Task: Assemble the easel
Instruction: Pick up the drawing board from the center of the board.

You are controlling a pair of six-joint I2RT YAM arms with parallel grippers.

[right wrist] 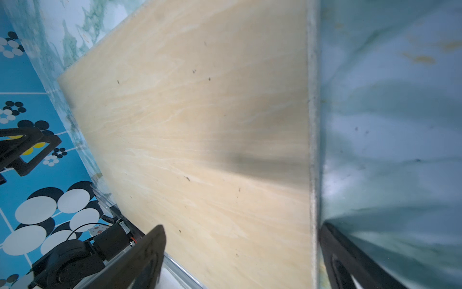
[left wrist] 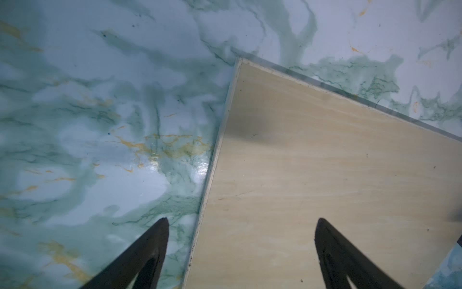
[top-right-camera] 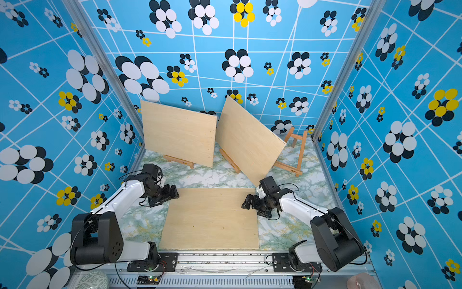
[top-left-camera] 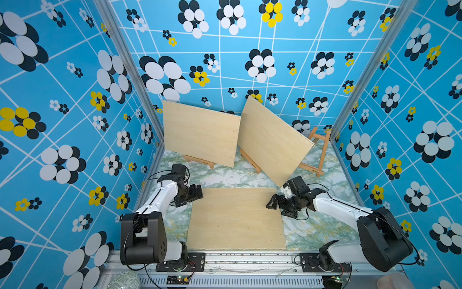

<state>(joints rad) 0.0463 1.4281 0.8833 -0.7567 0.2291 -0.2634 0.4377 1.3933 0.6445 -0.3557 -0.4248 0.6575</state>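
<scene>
Both tools are spread wide, and neither is holding anything! The flat board (top-left-camera: 236,219) lies on the marbled tabletop (top-left-camera: 225,179) at the near edge, right between the two arms. The left tool (top-left-camera: 198,192) hangs at the board's far left corner. Its wrist view shows one finger (left wrist: 157,235) over the tabletop and the other over the wood, so it straddles the left edge. The right tool (top-left-camera: 272,202) is at the far right corner, and it straddles the right edge in the same way, one finger (right wrist: 156,240) over wood and one over marble. I cannot tell whether either is touching the board.

At the far side, an upright board (top-left-camera: 201,133) sits on a small easel (top-left-camera: 200,161) on the left. Beside it a tilted board (top-left-camera: 271,140) leans crookedly above a second easel (top-left-camera: 251,161), its near corner dipping close to the right arm's wrist. In the far right corner stands a third easel (top-left-camera: 322,147), partly hidden behind the tilted board.
</scene>
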